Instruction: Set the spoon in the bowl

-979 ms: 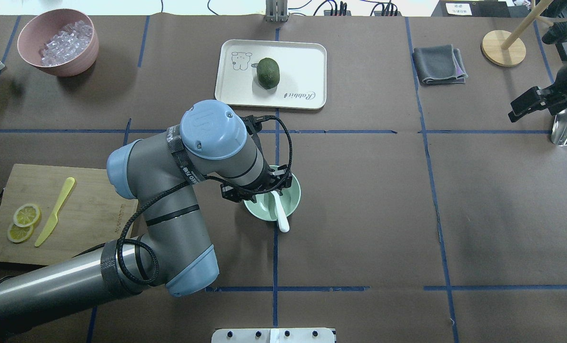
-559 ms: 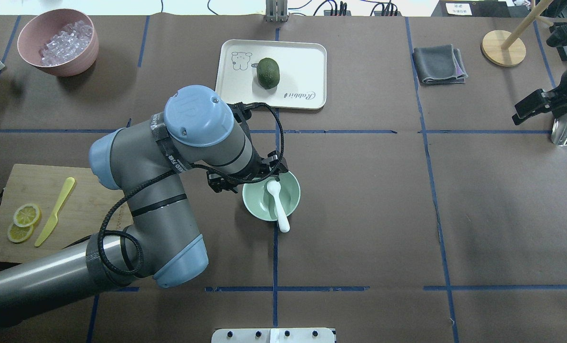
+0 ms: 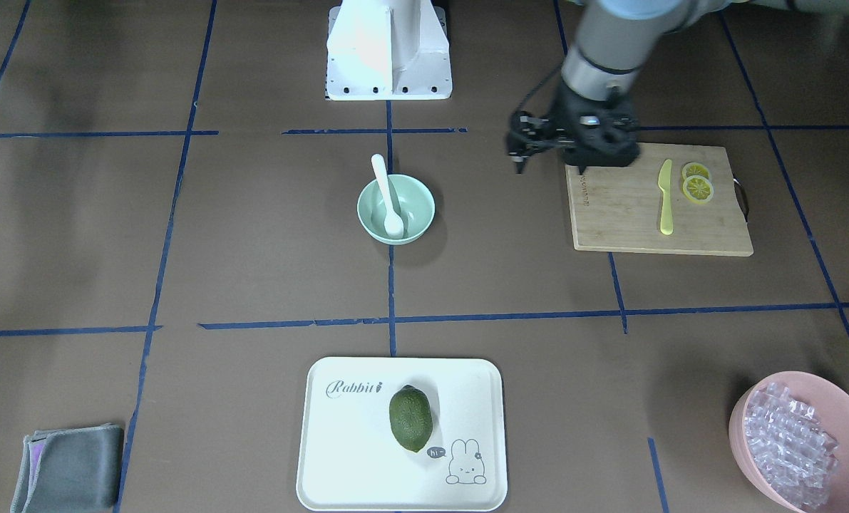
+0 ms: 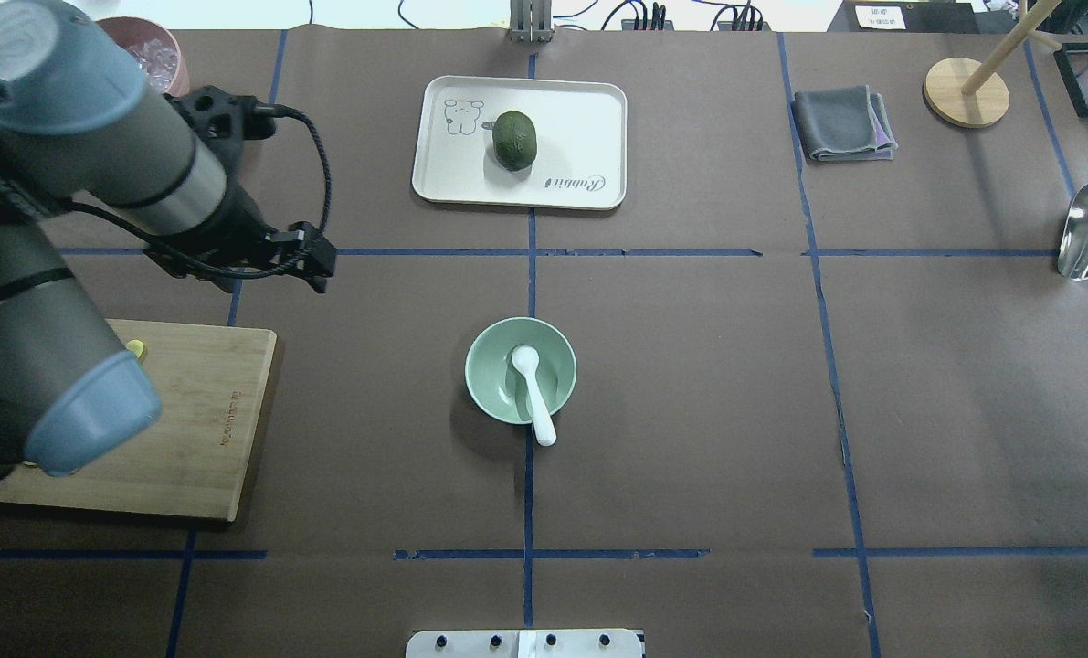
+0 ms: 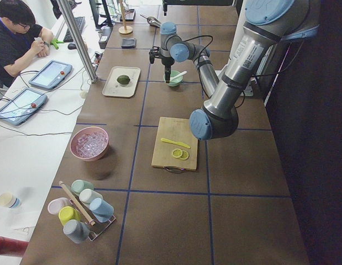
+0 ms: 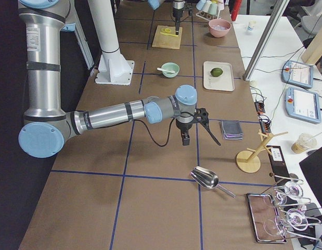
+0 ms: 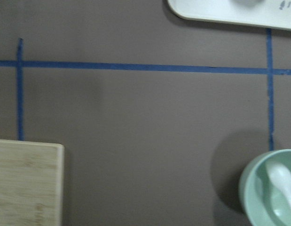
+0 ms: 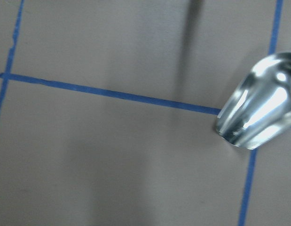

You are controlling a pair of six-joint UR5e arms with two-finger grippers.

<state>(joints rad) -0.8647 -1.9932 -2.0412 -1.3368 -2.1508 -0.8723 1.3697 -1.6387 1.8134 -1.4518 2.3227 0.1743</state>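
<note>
The white spoon (image 4: pixel 533 395) lies in the pale mint-green bowl (image 4: pixel 491 391) at the table's middle. Its scoop rests inside and its handle sticks out over the near rim. Both also show in the front view, spoon (image 3: pixel 387 196) and bowl (image 3: pixel 418 206), and in the left wrist view, bowl (image 7: pixel 258 188). My left gripper (image 4: pixel 311 263) is open and empty, raised well to the left of the bowl, near the cutting board's far corner. My right gripper (image 6: pixel 184 138) shows best in the right side view, over bare table; I cannot tell whether it is open.
A white tray (image 4: pixel 580 119) with a green fruit (image 4: pixel 514 139) sits beyond the bowl. A wooden cutting board (image 3: pixel 631 221) holds a yellow knife (image 3: pixel 666 196) and lemon slices (image 3: pixel 697 182). A pink bowl (image 3: pixel 752 406), a grey cloth (image 4: pixel 843 123) and a metal scoop (image 4: pixel 1087 239) lie farther off.
My left arm has pulled back from over the bowl, up and to the left. The spoon stays in the bowl. My right gripper has almost left the overhead view.
</note>
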